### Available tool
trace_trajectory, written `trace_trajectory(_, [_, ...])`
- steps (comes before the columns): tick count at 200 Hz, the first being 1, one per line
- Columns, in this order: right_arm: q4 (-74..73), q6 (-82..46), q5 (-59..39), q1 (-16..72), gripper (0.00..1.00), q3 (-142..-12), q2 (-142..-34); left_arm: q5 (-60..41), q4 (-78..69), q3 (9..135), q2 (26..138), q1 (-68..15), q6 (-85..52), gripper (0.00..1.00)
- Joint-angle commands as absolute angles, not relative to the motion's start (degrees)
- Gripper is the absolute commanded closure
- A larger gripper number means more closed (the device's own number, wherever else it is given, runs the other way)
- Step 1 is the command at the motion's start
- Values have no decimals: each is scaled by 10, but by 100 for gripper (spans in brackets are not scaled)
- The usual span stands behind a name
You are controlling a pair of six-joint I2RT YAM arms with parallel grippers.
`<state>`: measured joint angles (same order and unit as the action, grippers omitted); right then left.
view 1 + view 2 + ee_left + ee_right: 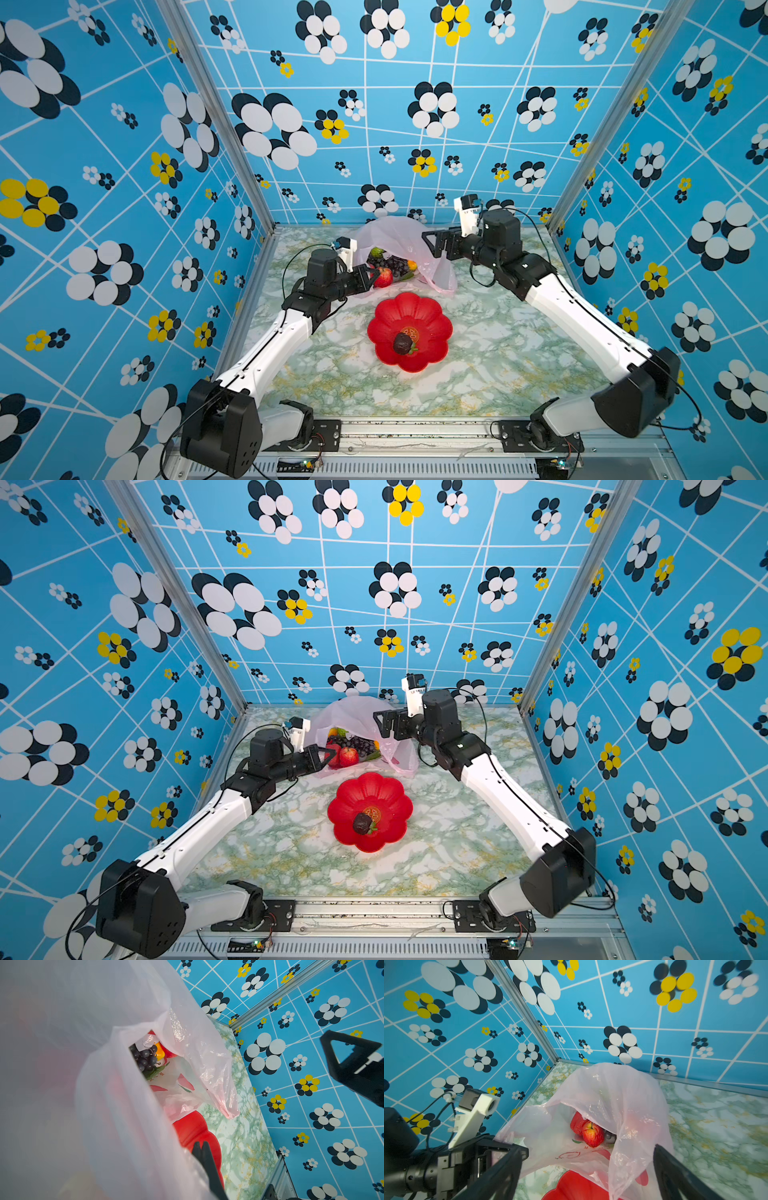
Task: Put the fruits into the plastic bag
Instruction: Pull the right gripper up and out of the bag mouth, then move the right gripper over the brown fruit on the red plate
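several fruits (pixel 392 264) in bag (pixel 399 235), one on plate (pixel 432 324)

Gold 囍 emblem (pixel 409 332) on red plate (pixel 434 316); plastic bag (pixel 623 1093) print unreadable

- Translucent pale-pink plastic bag (pixel 401 235): red printed marks.
- Round toy apple (pixel 592 1134): red, streaked yellow.
- Toy grape bunch (pixel 144 1059): dark purple.
- Flower-shaped plastic plate (pixel 432 324): red, gold emblem.
- Marbled table top (pixel 498 353): white, green-veined.
- Panel walls (pixel 374 124): blue, white lines, black-white-yellow flowers.
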<state>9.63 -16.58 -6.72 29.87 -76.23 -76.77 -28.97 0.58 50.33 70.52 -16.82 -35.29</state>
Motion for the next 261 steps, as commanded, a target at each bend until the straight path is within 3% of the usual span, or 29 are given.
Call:
trace_trajectory(1, [80, -133, -38, 294, 1, -715, -699, -297, -1, 476, 686, -164, -331, 100])
trace_trajectory(67, [346, -137, -95, 293, 1, -784, -653, -265, -78, 416, 685, -165, -279, 100])
trace_trajectory(158, [527, -155, -225, 296, 1, -846, -789, -247, -145, 365, 721, -174, -220, 100])
trace_trajectory(261, [612, -69, -127, 390, 0, -907, -957, -229, -146, 366, 737, -186, -209, 100])
